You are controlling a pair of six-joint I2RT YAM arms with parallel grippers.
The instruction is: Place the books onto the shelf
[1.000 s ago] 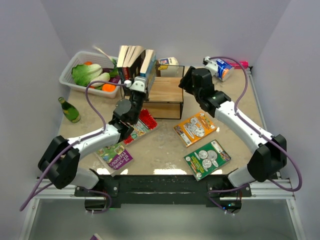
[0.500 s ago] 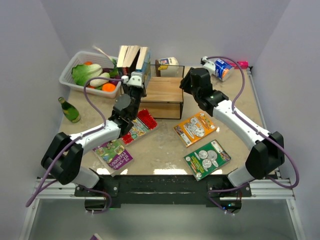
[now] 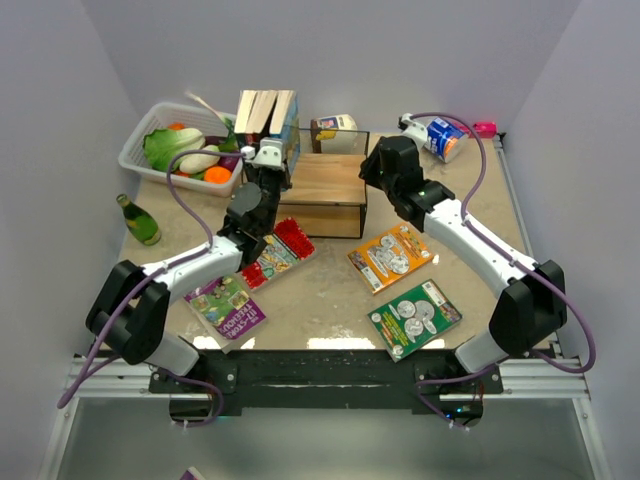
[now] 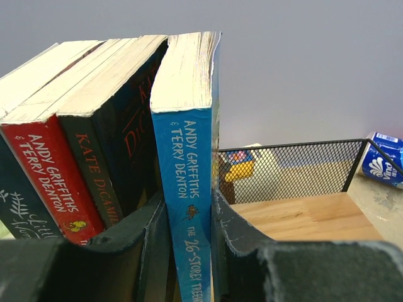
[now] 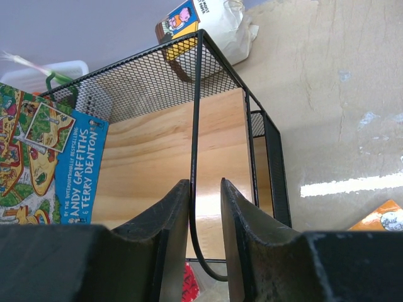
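Blue book (image 4: 184,132): upright, long axis vertical, at the shelf's (image 5: 157,145) left end against the other books (image 4: 94,119).
Left gripper (image 4: 187,202): clamped on its spine.
Right gripper (image 5: 205,189): fingers apart, straddling the shelf's right-end wire (image 5: 195,113).

The blue book (image 4: 189,189) has "Andy Griffiths & Terry Denton" and "The 26-Storey Tree…" on its spine, cut off below. The red book (image 4: 51,182) names the same authors, and the dark book (image 4: 101,179) reads "Kate DiCam…".
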